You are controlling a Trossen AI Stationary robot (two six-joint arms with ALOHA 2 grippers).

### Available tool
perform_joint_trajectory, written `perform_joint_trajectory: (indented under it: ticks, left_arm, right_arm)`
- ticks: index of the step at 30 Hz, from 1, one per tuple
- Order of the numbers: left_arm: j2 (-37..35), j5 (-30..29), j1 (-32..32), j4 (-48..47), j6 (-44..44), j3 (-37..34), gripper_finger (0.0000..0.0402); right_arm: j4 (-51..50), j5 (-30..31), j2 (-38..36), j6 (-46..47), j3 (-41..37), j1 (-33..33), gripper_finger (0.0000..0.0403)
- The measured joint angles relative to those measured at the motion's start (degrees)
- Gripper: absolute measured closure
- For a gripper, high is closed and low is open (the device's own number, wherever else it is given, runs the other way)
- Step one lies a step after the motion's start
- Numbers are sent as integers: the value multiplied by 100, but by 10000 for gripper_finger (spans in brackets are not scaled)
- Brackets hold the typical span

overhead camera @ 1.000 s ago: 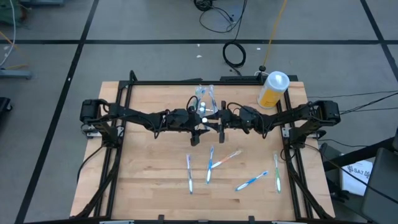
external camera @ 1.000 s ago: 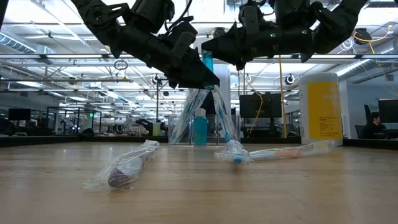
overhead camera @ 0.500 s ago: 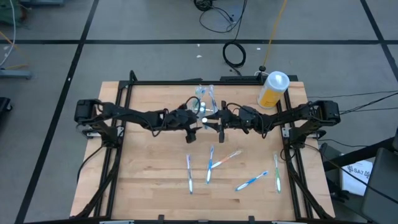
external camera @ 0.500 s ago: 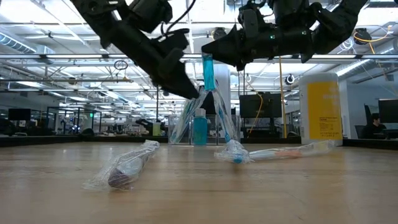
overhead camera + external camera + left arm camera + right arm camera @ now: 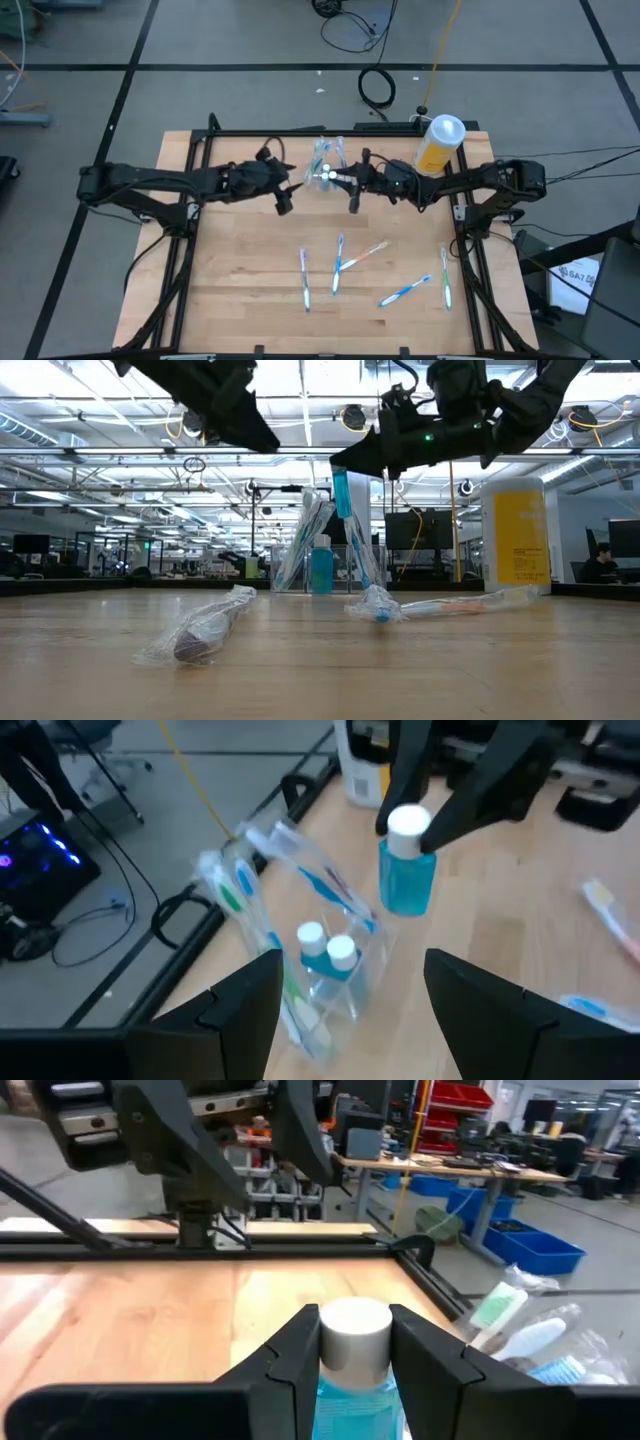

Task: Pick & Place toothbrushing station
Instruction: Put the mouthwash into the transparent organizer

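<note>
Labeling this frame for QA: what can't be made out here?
- Clear cup: its toothbrush count is uncertain; the left wrist view blurs them and wrappers overlap.
- Held teal bottle: the label is unreadable in every view. In the right wrist view the right end effector covers its sides and the bottom edge cuts off the body.
- Loose toothbrushes: the high view shows them too small for detail; the low view hides them in crumpled wrappers.

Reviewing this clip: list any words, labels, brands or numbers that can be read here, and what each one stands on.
None can be read.
Yellow bottle: small dark print on its label, too blurred to read.
Teal bottle held in the right gripper: no lettering shows.
Wrapped toothbrushes on the table: no print can be made out.
White tag beside the table: dark marks, illegible.
</note>
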Motion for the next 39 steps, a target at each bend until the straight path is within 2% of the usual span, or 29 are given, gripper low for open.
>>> perform_joint_trajectory:
  ticks: [6,10,17,34,39]
  left_arm:
    - [-152,-4,0,91,41,0,151]
    - [-151,-39,29,95,43,0,151]
    - [-151,-55,101,34,46,0,151]
    - [-109,-138,118,-126,-12,-2,151]
    - [-109,-140,118,-17,-95,-2,151]
  right_arm:
    - [266,-280,268,169,0,-254,306]
    - [919,-616,745,211,2,-308,306]
    - [807,-186,890,211,0,-449,306]
    - [792,-275,881,152,0,-549,306]
    - [881,-281,881,-132,0,-571,304]
